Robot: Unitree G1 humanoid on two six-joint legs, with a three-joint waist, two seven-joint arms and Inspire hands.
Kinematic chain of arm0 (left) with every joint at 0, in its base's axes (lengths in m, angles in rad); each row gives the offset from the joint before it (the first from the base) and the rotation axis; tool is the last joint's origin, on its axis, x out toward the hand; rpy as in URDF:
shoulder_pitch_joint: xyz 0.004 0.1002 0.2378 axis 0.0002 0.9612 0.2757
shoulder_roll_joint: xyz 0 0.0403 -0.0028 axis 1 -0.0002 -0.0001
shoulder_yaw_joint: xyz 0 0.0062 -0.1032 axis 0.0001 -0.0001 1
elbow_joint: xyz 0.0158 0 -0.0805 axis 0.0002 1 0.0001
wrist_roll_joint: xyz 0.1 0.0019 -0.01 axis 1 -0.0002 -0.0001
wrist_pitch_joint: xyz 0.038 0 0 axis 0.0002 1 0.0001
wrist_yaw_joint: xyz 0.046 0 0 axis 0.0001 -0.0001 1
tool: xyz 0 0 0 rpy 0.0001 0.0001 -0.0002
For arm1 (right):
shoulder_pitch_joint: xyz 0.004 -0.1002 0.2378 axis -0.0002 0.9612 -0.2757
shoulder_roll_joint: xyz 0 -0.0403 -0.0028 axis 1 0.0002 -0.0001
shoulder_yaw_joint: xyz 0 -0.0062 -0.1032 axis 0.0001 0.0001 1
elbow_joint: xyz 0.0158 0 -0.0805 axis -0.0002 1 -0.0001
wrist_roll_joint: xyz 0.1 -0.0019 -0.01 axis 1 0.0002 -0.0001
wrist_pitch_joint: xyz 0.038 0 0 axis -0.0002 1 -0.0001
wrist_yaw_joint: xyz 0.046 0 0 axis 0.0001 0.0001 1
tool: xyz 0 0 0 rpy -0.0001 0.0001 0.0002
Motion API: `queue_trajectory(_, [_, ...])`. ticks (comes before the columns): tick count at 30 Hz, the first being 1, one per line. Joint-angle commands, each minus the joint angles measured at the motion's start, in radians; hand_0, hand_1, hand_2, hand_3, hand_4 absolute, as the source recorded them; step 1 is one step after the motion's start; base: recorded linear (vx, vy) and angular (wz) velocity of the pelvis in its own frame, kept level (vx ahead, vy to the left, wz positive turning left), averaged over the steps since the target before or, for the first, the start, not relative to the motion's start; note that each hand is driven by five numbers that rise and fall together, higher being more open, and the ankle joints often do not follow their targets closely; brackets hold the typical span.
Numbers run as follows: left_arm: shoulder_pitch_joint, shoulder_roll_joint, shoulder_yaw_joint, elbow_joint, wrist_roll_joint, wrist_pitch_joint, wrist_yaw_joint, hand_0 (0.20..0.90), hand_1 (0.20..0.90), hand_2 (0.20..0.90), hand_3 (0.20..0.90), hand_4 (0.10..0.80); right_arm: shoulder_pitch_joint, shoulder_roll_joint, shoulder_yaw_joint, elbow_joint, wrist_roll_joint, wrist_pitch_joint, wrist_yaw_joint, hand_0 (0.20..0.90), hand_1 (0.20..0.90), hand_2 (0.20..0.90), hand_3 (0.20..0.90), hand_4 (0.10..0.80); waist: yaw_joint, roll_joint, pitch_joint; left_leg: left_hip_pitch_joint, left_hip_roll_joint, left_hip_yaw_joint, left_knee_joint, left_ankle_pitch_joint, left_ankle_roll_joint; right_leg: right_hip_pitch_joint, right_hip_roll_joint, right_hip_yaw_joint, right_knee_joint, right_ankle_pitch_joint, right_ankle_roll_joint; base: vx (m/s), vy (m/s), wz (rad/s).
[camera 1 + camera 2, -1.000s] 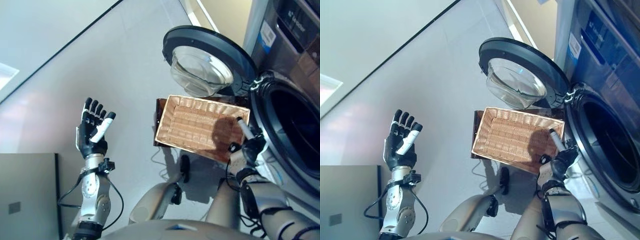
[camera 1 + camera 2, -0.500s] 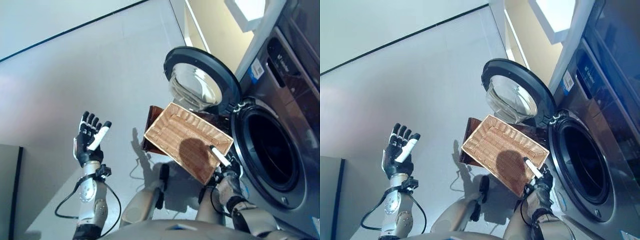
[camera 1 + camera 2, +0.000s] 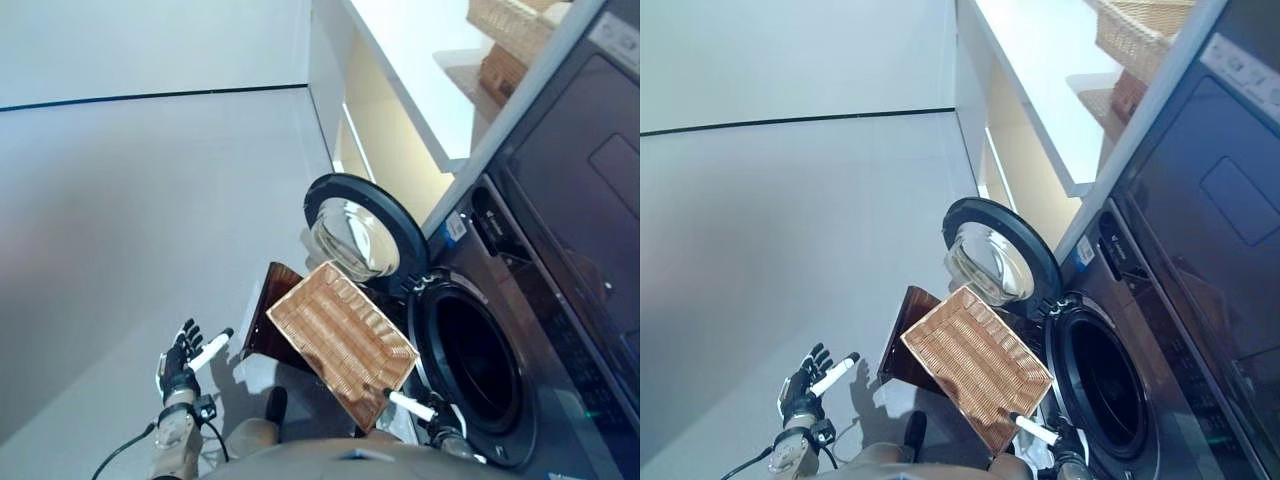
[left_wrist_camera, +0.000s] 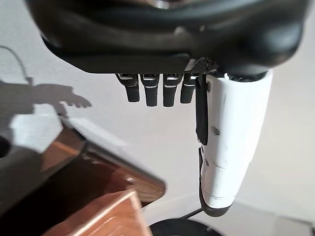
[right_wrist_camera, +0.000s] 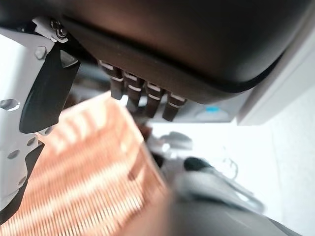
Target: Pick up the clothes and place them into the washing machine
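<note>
Washing machine: a dark grey front-loading washing machine [image 3: 520,330] stands at the right of the head views, its round drum opening [image 3: 470,360] dark; nothing can be made out inside it.
Door: the round black-rimmed door with a clear glass bowl [image 3: 352,238] is swung wide open to the left of the drum, hinged beside the opening.
Basket: a rectangular tan woven wicker basket [image 3: 340,338] sits just below the open door and beside the drum opening, tilted in view, its woven bottom bare.
Stand: a dark brown glossy board or low stand [image 3: 266,322] shows under the basket's left end, on the pale grey floor [image 3: 120,220].
Clothes: no garment shows in the basket, on the floor, or in either hand; whether any lie in the drum cannot be told.
Left hand: the dark left hand with a white thumb cover [image 3: 182,356] is raised low at the left of the view, well apart from the basket, fingers spread and straight, thumb pointing out, holding nothing; its wrist view shows the fingers [image 4: 153,92] in a row above pale floor, with the dark brown stand at the lower left.
Right hand: the right hand [image 3: 432,421] is at the basket's near right corner, just beside the drum opening, white thumb [image 3: 408,404] extended; its wrist view shows the fingers [image 5: 142,91] relaxed over the wicker, gripping nothing.
Countertop: a white countertop [image 3: 430,60] runs beside the machine, beyond the open door, with two more wicker baskets [image 3: 510,30] on it.
</note>
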Motion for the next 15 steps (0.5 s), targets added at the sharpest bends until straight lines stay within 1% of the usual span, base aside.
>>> queue_trajectory(1, [-0.044,0.035,-0.004,0.039,0.061,-0.034,-0.026,0.900,0.900,0.900,0.900,0.800,0.014,-0.041,0.026,-0.015,-0.141,-0.005,-0.019,0.900,0.900,0.900,0.900,0.800,0.002,-0.012,-0.055,0.004,-0.039,0.042,0.059,-0.104,-0.038,0.070,0.015,-0.002,-0.121,0.077,-0.027,0.024,-0.028,-0.16])
queue_trajectory(2, [-0.044,0.035,-0.004,0.039,0.061,-0.034,-0.026,0.900,0.900,0.900,0.900,0.800,0.014,-0.041,0.026,-0.015,-0.141,-0.005,-0.019,0.900,0.900,0.900,0.900,0.800,0.002,-0.012,-0.055,0.004,-0.039,0.042,0.059,-0.104,-0.038,0.070,0.015,-0.002,-0.121,0.077,-0.027,0.022,-0.057,-0.16])
queue_trajectory(3, [-0.065,0.045,-0.029,0.149,0.107,-0.017,-0.029,0.900,0.900,0.900,0.900,0.800,0.019,-0.046,0.041,-0.002,-0.215,0.004,-0.026,0.900,0.900,0.900,0.900,0.800,-0.008,-0.007,-0.071,0.026,-0.036,0.046,0.051,-0.104,-0.041,0.088,0.016,0.004,-0.134,0.082,-0.024,0.004,-0.073,-0.09])
queue_trajectory(4, [-0.075,0.047,-0.046,0.225,0.140,-0.004,-0.035,0.900,0.900,0.900,0.900,0.800,0.022,-0.049,0.045,0.016,-0.260,0.015,-0.030,0.900,0.900,0.900,0.900,0.800,-0.015,0.000,-0.084,0.046,-0.034,0.050,0.041,-0.103,-0.041,0.103,0.015,0.011,-0.147,0.087,-0.022,-0.001,-0.088,-0.05])
queue_trajectory(5, [-0.082,0.047,-0.051,0.266,0.155,0.006,-0.035,0.900,0.900,0.900,0.900,0.800,0.023,-0.050,0.040,0.021,-0.269,0.016,-0.031,0.900,0.900,0.900,0.900,0.800,-0.018,0.005,-0.088,0.057,-0.033,0.052,0.035,-0.102,-0.042,0.110,0.015,0.014,-0.152,0.090,-0.021,-0.011,-0.047,0.00])
queue_trajectory(6, [-0.083,0.047,-0.051,0.266,0.155,0.005,-0.035,0.900,0.900,0.900,0.900,0.800,0.023,-0.050,0.040,0.021,-0.269,0.016,-0.031,0.900,0.900,0.900,0.900,0.800,-0.018,0.005,-0.087,0.058,-0.033,0.052,0.034,-0.101,-0.042,0.111,0.015,0.014,-0.153,0.090,-0.021,-0.024,-0.044,-0.07])
queue_trajectory(7, [-0.087,0.042,-0.061,0.313,0.177,0.020,-0.036,0.900,0.900,0.900,0.900,0.800,0.034,-0.050,0.025,0.019,-0.273,0.014,-0.030,0.900,0.900,0.900,0.900,0.800,-0.028,0.014,-0.092,0.074,-0.030,0.057,0.027,-0.098,-0.043,0.121,0.016,0.019,-0.152,0.088,-0.023,-0.019,-0.029,-0.08])
queue_trajectory(8, [-0.087,0.042,-0.061,0.313,0.177,0.020,-0.036,0.900,0.900,0.900,0.900,0.800,0.034,-0.051,0.025,0.019,-0.273,0.014,-0.030,0.900,0.900,0.900,0.900,0.800,-0.028,0.014,-0.091,0.075,-0.030,0.057,0.026,-0.098,-0.043,0.122,0.016,0.019,-0.153,0.088,-0.023,-0.019,-0.063,-0.13])
queue_trajectory(10, [-0.080,0.038,-0.062,0.363,0.204,0.036,-0.043,0.900,0.900,0.900,0.900,0.800,0.051,-0.051,0.003,0.028,-0.281,0.021,-0.030,0.900,0.900,0.900,0.900,0.800,-0.042,0.021,-0.101,0.098,-0.024,0.057,0.008,-0.089,-0.047,0.140,0.020,0.015,-0.146,0.079,-0.026,0.001,-0.052,-0.12])
queue_trajectory(15, [-0.081,0.034,-0.059,0.400,0.222,0.054,-0.045,0.900,0.900,0.900,0.900,0.800,0.049,-0.058,-0.038,0.056,-0.266,0.026,-0.045,0.900,0.900,0.900,0.900,0.800,-0.058,0.026,-0.105,0.116,-0.018,0.049,0.006,-0.089,-0.047,0.160,0.025,0.012,-0.141,0.068,-0.031,0.000,-0.043,0.01])
